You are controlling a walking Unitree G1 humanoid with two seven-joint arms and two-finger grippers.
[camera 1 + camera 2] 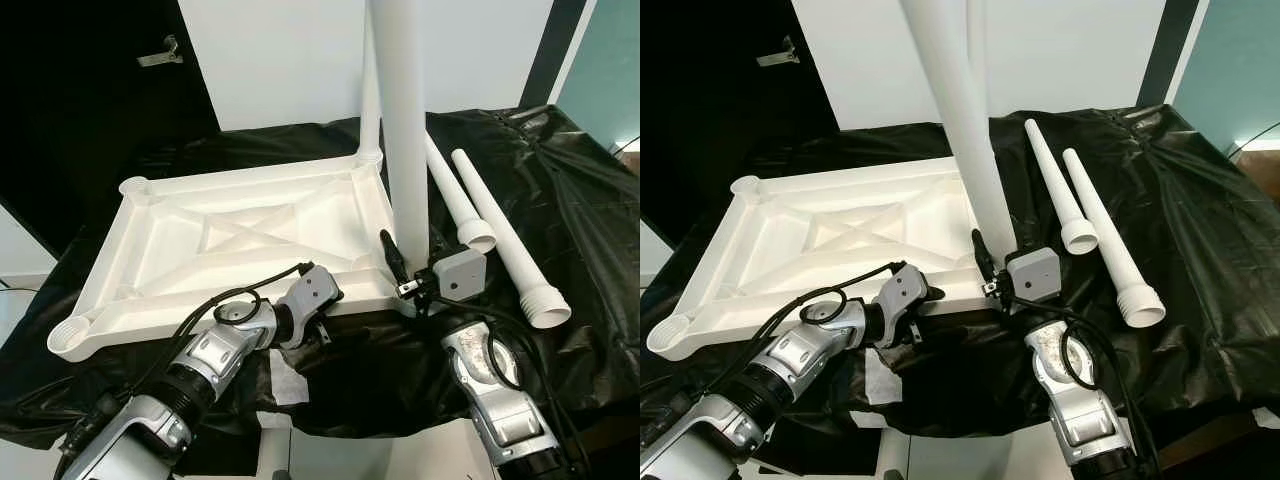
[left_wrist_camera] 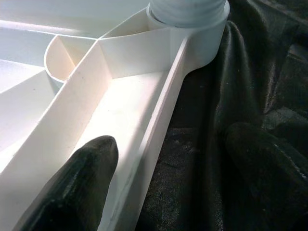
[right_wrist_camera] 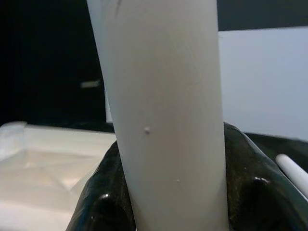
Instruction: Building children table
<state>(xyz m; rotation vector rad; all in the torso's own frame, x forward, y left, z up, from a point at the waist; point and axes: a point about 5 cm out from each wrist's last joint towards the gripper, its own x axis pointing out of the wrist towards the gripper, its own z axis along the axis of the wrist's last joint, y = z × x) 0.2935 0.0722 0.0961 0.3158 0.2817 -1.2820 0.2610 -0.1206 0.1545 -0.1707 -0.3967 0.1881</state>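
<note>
Two silver arms reach forward over a black plastic sheet (image 1: 560, 200). On it lies the white table top (image 1: 235, 235), upside down, its ribbed underside showing. The left gripper (image 1: 318, 322) straddles the near rim of the table top with its fingers (image 2: 79, 185) parted, one inside the rim channel and one outside over the sheet; they close on nothing. The right gripper (image 1: 400, 262) is clamped on an upright table leg (image 1: 405, 130) standing in the near right corner socket. A second upright leg (image 1: 369, 80) stands in the far right corner; both tops are cut off. Two loose legs (image 1: 505, 235) lie side by side on the sheet. The left-hand corner sockets (image 1: 70, 338) hold nothing.
</note>
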